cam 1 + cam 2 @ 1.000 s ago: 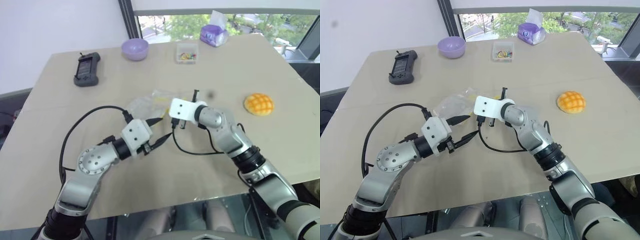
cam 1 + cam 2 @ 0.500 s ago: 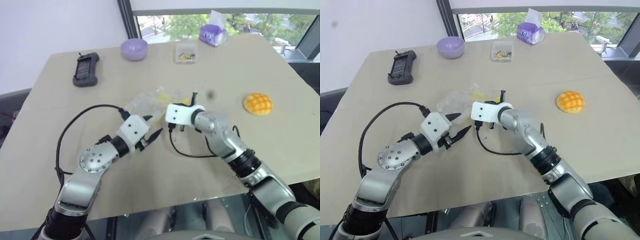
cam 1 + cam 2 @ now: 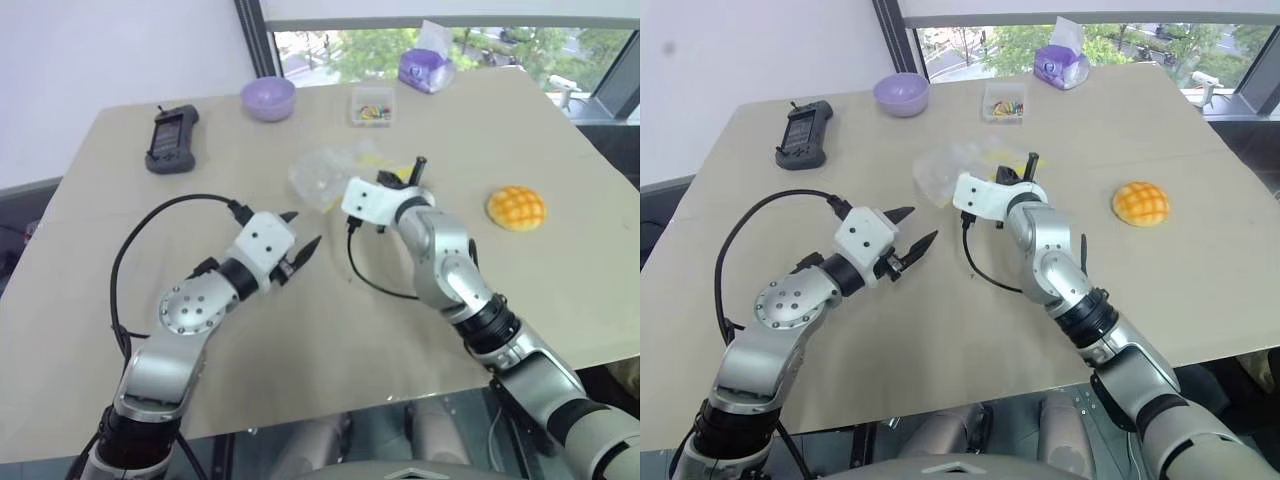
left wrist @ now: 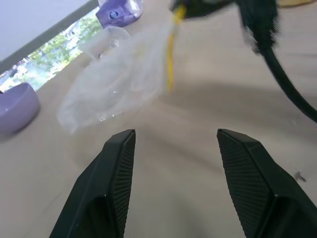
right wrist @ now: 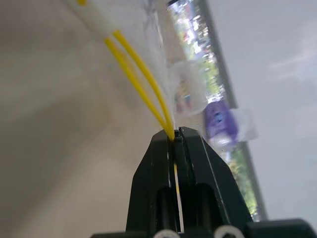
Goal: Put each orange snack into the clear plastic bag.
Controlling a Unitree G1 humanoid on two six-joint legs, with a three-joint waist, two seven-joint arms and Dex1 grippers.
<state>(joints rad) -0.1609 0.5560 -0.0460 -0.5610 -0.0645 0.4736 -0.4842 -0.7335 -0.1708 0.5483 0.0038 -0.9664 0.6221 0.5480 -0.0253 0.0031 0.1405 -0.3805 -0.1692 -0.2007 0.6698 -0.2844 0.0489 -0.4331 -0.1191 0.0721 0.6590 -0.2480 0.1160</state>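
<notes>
A: Holding what? 
B: Right gripper point(image 5: 175, 140) pinches the clear plastic bag point(image 3: 330, 175) by its yellow strip; left gripper point(image 3: 910, 232) gapes empty. 
A: Next? 
B: Probably spreading the mouth; orange bun point(image 3: 516, 208) waits at three o'clock.

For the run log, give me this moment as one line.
right end effector: shut on clear plastic bag yellow strip | left end effector: open, empty | orange snack: on table, outside bag
</notes>
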